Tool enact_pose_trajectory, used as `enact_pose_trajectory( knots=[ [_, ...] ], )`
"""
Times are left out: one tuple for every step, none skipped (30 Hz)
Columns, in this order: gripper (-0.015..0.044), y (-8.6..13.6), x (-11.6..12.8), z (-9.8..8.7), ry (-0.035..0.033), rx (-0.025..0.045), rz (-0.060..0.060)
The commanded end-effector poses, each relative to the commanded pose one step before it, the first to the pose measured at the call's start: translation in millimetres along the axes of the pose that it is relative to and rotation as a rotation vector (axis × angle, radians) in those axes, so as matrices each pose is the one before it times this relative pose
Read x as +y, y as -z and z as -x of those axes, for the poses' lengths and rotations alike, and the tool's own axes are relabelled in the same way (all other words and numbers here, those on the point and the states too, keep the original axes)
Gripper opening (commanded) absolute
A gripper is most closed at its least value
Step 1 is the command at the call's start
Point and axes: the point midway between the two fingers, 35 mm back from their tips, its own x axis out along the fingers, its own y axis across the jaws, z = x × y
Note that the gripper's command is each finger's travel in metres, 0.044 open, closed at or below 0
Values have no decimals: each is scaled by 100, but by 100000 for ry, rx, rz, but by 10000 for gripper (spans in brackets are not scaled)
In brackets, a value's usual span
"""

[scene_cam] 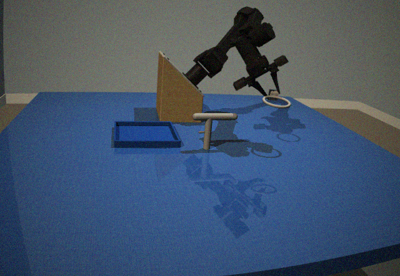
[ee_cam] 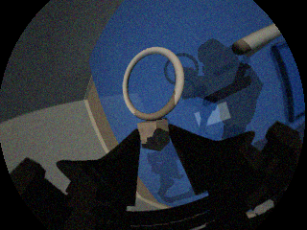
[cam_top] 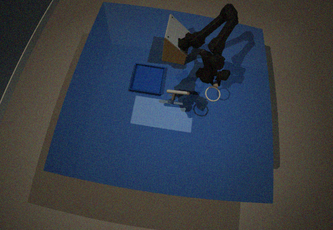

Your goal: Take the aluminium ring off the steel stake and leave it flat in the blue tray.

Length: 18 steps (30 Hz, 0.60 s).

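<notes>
Ring (cam_top: 206,97) (scene_cam: 265,103) (ee_cam: 126,86), aluminium and off the stake, hangs in the air above the blue table top (cam_top: 161,157) (scene_cam: 97,202) (ee_cam: 112,53), well apart from the tray. My gripper (cam_top: 215,84) (scene_cam: 272,94) (ee_cam: 153,129) has its jaws clenched on the small welded tab (cam_top: 215,85) (scene_cam: 274,92) (ee_cam: 147,128), with the hoop sticking out past the fingertips. From the exterior view I see the hoop slightly tilted.

The steel stake (cam_top: 173,98) (scene_cam: 207,134) stands upright between the ring and the blue tray (cam_top: 145,92) (scene_cam: 147,144) (ee_cam: 284,83), its cross-bar (cam_top: 177,91) (scene_cam: 214,116) (ee_cam: 261,39) on top. I see the floor of the tray bare inside its low walls. Behind the tray, a wedge-shaped block (cam_top: 174,51) (scene_cam: 177,95) carries the foot of my dark arm (cam_top: 215,28) (scene_cam: 225,40).
</notes>
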Motion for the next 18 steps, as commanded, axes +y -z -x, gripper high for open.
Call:
enact_pose_trajectory(
  knots=[
    [0,370,49,610,-4094,1796,8006],
    [0,83,-42,121,-856,453,1583],
    [0,86,-40,122,-863,439,1591],
    [0,89,-37,122,-869,424,1598],
    [0,92,-35,123,-874,410,1606],
    [0,94,-32,123,-872,393,1599],
    [0,80,-24,102,-726,315,1330],
    [0,49,-13,61,-437,184,801],
    [0,17,-4,20,-146,61,267],
    [0,0,0,0,0,0,0],
    [0,0,0,0,0,0,0],
    [0,0,0,0,0,0,0],
    [0,0,0,0,0,0,0],
    [0,-22,-38,-38,60,18,9],
    [0,-66,-115,-114,178,53,28],
    [0,-106,-190,-191,290,84,47],
    [0,-122,-228,-232,338,94,58],
    [0,-115,-227,-234,325,87,58]
  ],
)
